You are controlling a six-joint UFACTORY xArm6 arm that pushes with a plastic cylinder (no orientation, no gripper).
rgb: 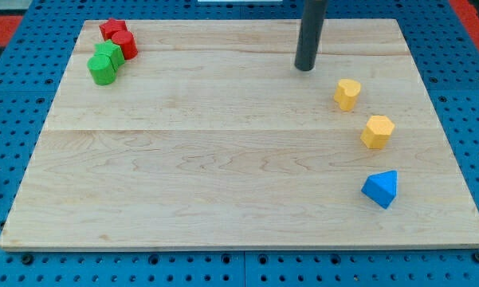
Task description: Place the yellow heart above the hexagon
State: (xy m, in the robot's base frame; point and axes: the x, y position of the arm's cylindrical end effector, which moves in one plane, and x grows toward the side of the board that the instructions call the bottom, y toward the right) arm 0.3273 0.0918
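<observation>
The yellow heart [347, 93] lies on the wooden board at the view's right. The yellow hexagon [378, 131] lies just below it and slightly to its right, a small gap apart. My tip [305, 68] is at the end of the dark rod at the view's top, up and to the left of the yellow heart, not touching it.
A blue triangle-like block [381, 189] lies below the hexagon at the right. At the view's top left sit two red blocks [118, 37] and two green blocks [105, 64], bunched together. The board's right edge [454, 135] is near the yellow blocks.
</observation>
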